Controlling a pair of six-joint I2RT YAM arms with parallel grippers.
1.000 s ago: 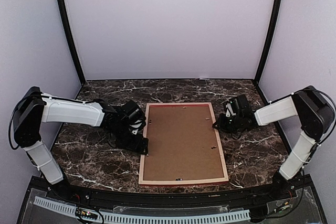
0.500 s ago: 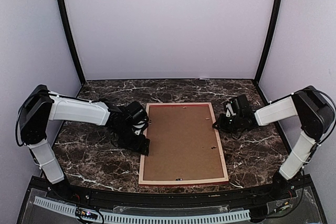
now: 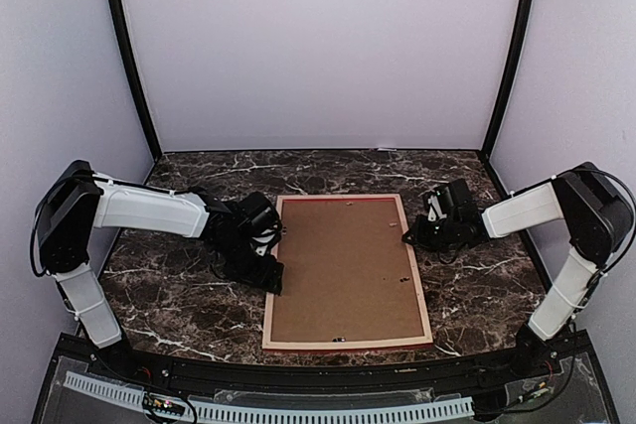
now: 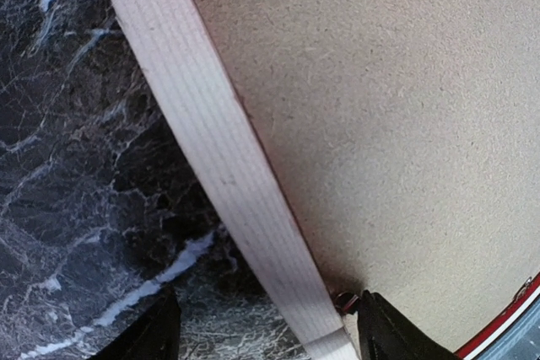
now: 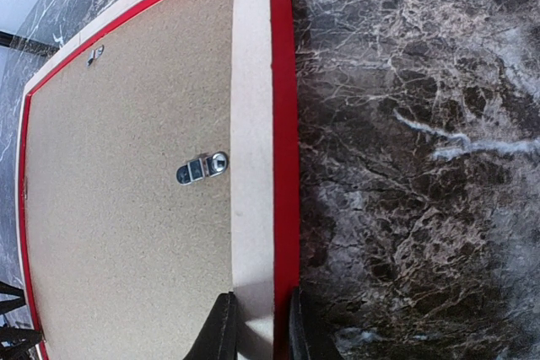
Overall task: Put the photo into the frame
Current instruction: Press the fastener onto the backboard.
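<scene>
Lying back-up at mid-table, the frame (image 3: pixel 348 343) shows thin pale-wood rails edged red around a fibrous brown backing board (image 3: pixel 348 270) with a metal clip (image 5: pixel 202 167). On the veined dark marble table (image 3: pixel 179 315), the left gripper (image 4: pixel 270 330) straddles the left rail, fingers spread; the right gripper (image 5: pixel 260 326) pinches the right rail.

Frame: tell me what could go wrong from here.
1. The right gripper pinches one rail of the frame while the left gripper stands open astride the other: a lift now would likely tilt or twist the thin frame.
2. On closing, its inner finger may scrape the board or snag the small fitting beside it.
</scene>
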